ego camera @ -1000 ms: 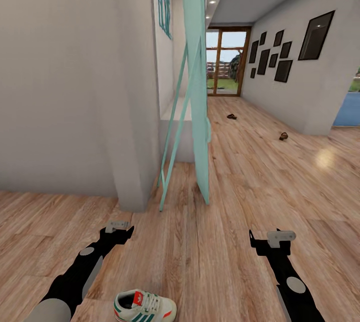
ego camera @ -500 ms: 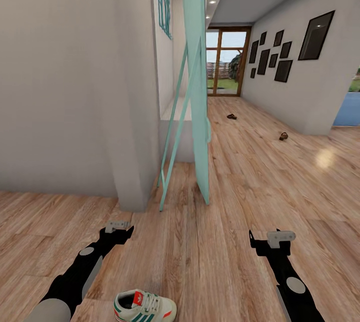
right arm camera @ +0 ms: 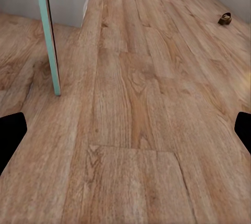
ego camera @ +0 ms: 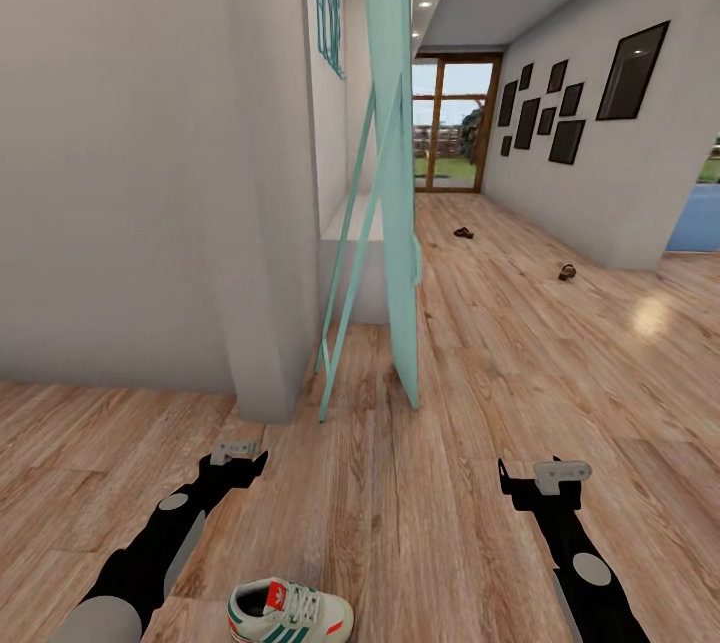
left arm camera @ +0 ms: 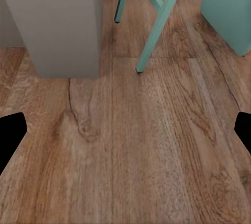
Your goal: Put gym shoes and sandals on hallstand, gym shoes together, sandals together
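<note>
Nothing has moved; both grippers' spread cannot be told, and one gym shoe [ego camera: 290, 612] is cropped at the head view's edge.

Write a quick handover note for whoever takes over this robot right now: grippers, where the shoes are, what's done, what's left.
Left gripper and right gripper are both open and empty, held low over the corridor floor.
One gym shoe lies on the floor just ahead of the base, between the arms.
Two sandals sit apart farther down the corridor: one near the glass door, one toward the right wall.
Nothing looks racked yet. Left to do: pick up this shoe, find the second gym shoe and collect both sandals, then pair them on the rack.
</note>
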### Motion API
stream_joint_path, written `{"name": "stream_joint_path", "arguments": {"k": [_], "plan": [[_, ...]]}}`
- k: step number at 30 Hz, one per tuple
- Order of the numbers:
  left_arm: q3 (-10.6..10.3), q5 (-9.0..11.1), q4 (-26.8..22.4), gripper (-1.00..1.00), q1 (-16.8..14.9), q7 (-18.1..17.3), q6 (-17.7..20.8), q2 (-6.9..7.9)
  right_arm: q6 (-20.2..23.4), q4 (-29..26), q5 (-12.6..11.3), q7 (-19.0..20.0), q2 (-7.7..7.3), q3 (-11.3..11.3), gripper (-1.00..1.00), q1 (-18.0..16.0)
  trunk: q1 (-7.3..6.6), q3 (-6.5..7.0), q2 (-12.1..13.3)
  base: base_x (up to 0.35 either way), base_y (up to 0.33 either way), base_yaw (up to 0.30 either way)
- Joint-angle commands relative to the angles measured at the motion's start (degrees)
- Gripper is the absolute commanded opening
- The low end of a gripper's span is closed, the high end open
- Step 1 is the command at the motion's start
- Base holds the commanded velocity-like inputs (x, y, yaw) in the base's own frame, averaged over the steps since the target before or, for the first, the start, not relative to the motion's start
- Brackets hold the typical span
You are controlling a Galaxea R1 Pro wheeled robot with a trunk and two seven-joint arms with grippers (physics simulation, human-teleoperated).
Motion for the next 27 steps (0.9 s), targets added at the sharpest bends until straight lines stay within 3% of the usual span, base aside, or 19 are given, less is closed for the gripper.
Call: {"name": "stream_joint_path", "arguments": {"k": [1,9,11,17,18,19,23,27], "plan": [[0.2,0.1,-0.1,1.00,0.0,-0.4,0.3,-0.02,0.0,0.0,0.6,0.0,0.01,0.0,1.00,0.0,-0.01,-0.05,0.0,0.000,0.000,0.000],[-0.3,-0.5,-0.2,1.00,0.0,-1.5,-0.5,0.26,0.1,0.0,0.6,0.0,0.01,0.0,1.00,0.0,-0.01,-0.05,0.0,0.000,0.000,0.000],[-0.6,-1.4,-0.3,1.00,0.2,-6.3,-0.8,3.00,0.1,0.1,0.7,0.1,0.01,0.0,1.00,0.0,-0.01,-0.05,0.0,0.000,0.000,0.000],[-1.9,-5.0,-0.1,1.00,0.2,-18.9,-0.8,8.78,0.1,0.3,0.8,0.1,-0.09,0.0,1.00,0.0,-0.01,-0.05,0.0,0.000,0.000,0.000],[-2.1,-6.6,0.0,1.00,-0.1,-23.7,-0.8,10.62,0.1,0.4,0.8,0.1,-0.16,0.0,1.00,0.0,-0.01,-0.05,0.0,0.000,0.000,0.000],[-2.2,-7.4,0.1,1.00,-0.2,-26.0,-0.8,11.46,0.0,0.4,0.8,0.1,-0.20,0.0,1.00,0.0,-0.01,-0.05,0.0,0.000,0.000,0.000],[-2.4,-10.3,0.3,1.00,-0.5,-33.6,-0.5,13.84,0.0,0.6,0.8,0.2,-0.34,0.0,1.00,0.0,-0.01,-0.05,0.0,0.000,0.000,0.000],[-2.5,-13.7,0.2,1.00,-0.9,-37.8,-0.2,14.97,0.0,0.8,0.8,0.2,-0.42,0.0,1.00,0.0,-0.01,-0.05,0.0,0.000,0.000,0.000]]}}
